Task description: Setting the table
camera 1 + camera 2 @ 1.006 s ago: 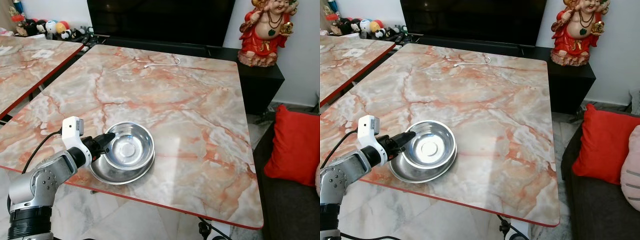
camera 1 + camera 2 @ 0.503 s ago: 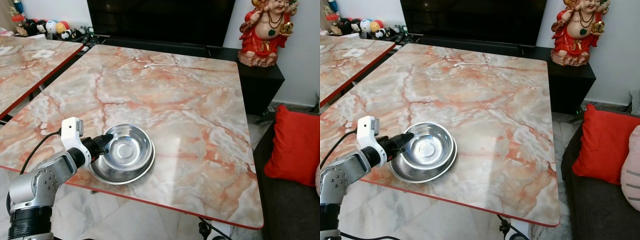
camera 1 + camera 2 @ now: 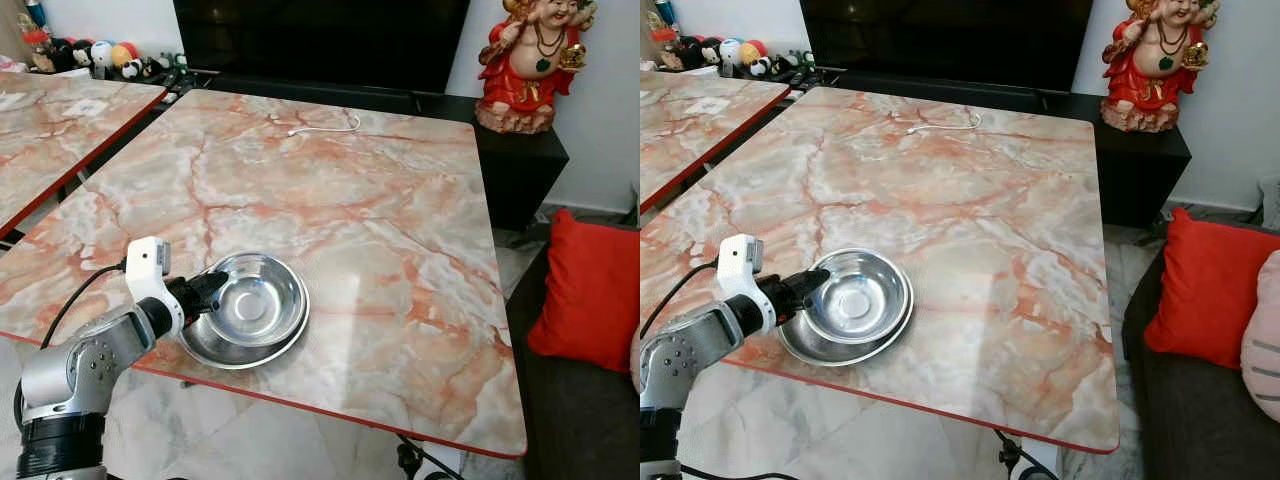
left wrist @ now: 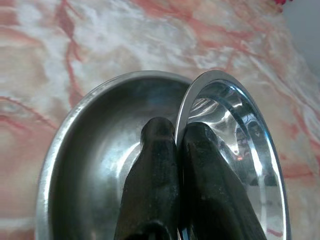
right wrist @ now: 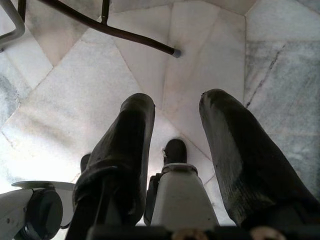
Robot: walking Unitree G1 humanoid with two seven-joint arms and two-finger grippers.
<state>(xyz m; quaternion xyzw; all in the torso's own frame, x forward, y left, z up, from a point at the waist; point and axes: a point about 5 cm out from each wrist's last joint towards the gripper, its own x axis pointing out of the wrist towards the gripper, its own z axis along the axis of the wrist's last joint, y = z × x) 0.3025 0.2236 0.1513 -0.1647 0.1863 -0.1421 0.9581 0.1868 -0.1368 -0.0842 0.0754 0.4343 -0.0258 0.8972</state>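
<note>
Two steel bowls sit near the front left edge of the marble table (image 3: 350,200). The upper bowl (image 3: 255,300) is tilted inside the lower bowl (image 3: 235,350). My left gripper (image 3: 212,288) is shut on the upper bowl's left rim. In the left wrist view its two black fingers (image 4: 155,175) pinch the thin rim of the upper bowl (image 4: 240,145), one inside and one outside, with the lower bowl (image 4: 90,160) beneath. My right gripper (image 5: 175,125) hangs open above the tiled floor.
A white cable (image 3: 325,127) lies at the table's far edge. A second marble table (image 3: 60,130) stands to the left. A red figurine (image 3: 530,60) sits on a dark cabinet at the back right. A red cushion (image 3: 590,290) lies on the right.
The upper bowl has come down and shifted slightly left, settling lower into the bowl beneath. My left gripper moved down with it, still holding the rim.
</note>
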